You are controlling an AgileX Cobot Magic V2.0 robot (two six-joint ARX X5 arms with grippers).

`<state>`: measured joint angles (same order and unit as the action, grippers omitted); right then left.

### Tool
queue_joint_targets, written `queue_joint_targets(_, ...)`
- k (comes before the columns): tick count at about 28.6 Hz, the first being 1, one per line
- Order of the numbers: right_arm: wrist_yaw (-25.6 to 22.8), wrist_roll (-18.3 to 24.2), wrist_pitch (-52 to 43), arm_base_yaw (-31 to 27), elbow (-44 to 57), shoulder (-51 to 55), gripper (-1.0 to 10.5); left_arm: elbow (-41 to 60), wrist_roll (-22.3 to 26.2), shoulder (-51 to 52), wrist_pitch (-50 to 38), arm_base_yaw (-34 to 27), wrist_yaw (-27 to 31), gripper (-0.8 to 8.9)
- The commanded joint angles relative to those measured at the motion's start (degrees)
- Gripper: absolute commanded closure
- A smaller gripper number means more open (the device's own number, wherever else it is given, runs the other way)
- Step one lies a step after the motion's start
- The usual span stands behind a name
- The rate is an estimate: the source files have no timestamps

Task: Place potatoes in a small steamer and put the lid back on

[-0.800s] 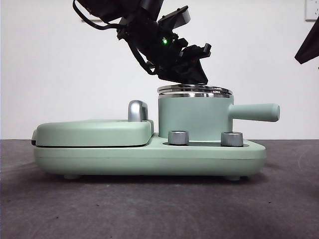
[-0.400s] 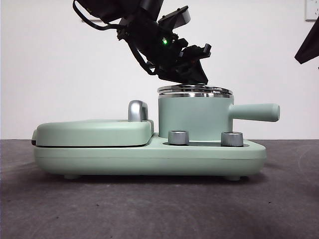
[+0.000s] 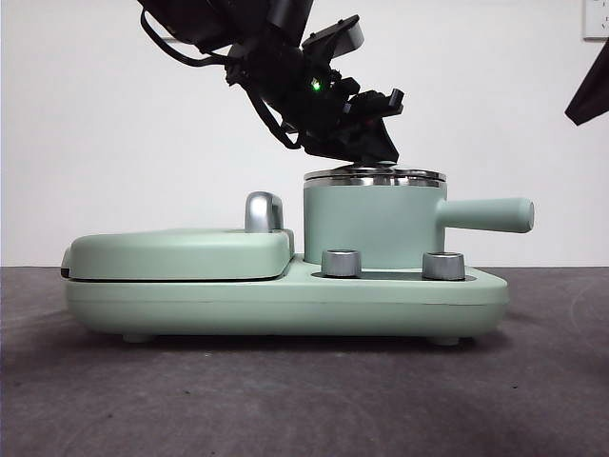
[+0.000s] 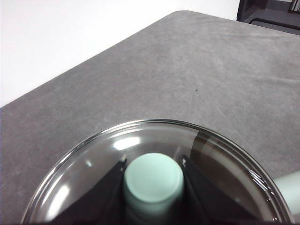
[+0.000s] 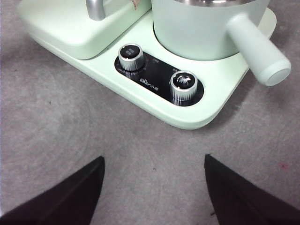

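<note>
Potatoes are not visible in any view; the small mint-green cylindrical steamer pot (image 3: 373,228) with its steel rim stands on the right half of a mint-green cooking base (image 3: 285,300), its straight green side handle (image 3: 487,215) pointing toward 3 o'clock in the front view. On top of the pot sits the round clear glass lid (image 4: 154,159) with a steel rim, level on the pot's rim. The left gripper (image 4: 153,174) reaches down from 11 o'clock in the front view, dark and tilted, and its two black jaws flank the lid's small mint-green knob (image 4: 153,180), one on each side; whether they actually press it cannot be told. At 9 o'clock of the pot, touching distance away on the same base, lies the flat mint-green grill cover (image 3: 181,252) with its chrome handle (image 3: 264,211) standing upright. Two steel dials (image 5: 183,85) sit in a black panel on the base in front of the pot. The right gripper (image 5: 153,187) hangs well apart over the grey table (image 5: 56,136), jaws spread wide, with the base ahead of it; in the front view it shows only as a black tip at the 2 o'clock corner.
</note>
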<state>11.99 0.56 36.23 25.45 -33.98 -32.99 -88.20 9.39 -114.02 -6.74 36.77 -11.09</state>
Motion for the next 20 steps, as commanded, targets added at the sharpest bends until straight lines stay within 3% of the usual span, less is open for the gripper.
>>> queue_joint_targets(1,0.02,-0.57,0.28,0.33,-0.35,-0.24,6.2,-0.50,0.17,-2.10,-0.61,0.26,-0.79,8.00)
queue_joint_targets(6,0.02,-0.57,0.26,0.33,-0.35,-0.24,6.2,-0.44,-0.04,-2.12,0.02,0.48,-0.79,8.00)
queue_joint_targets(13,0.02,-0.57,0.26,0.33,-0.35,-0.24,6.2,-0.44,2.14,-2.12,9.75,0.46,-0.76,8.00)
queue_joint_targets(20,0.09,-0.59,0.28,0.33,-0.35,-0.22,6.2,-0.44,2.54,-2.05,12.02,0.42,-0.42,8.00)
